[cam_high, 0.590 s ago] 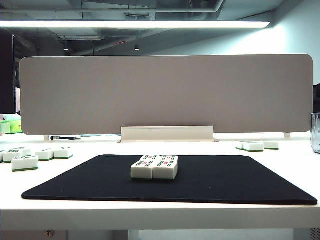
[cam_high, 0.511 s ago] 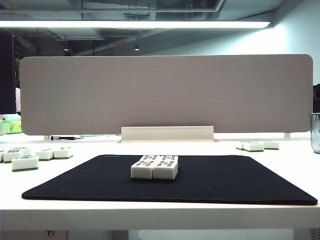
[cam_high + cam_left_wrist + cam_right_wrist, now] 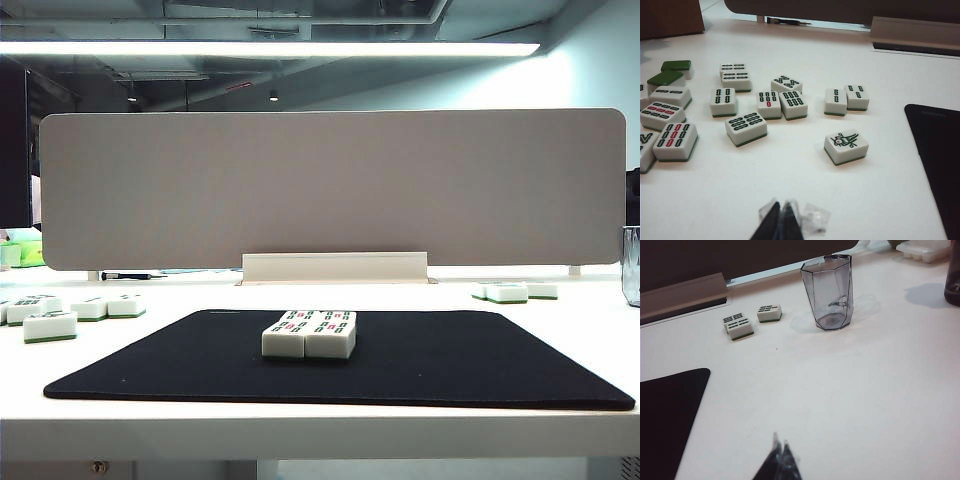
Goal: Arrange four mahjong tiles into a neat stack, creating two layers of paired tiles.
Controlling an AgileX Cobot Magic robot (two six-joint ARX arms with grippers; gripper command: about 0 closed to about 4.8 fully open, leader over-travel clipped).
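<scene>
Tiles [image 3: 309,334] on mat [image 3: 450,365], single flat layer; left tool [image 3: 781,220] and right tool [image 3: 780,457] both pinched closed, empty.

Glossy white tiles [image 3: 309,335]; matt black cloth-like mat [image 3: 430,360]; clear plastic cup [image 3: 828,292].

Low frontal exterior, wrist views flanking, sharing black mat [image 3: 420,365] edges

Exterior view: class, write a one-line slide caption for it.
Four mahjong tiles lie flat in a two-by-two block on the black mat; loose tiles on the white table.
</scene>
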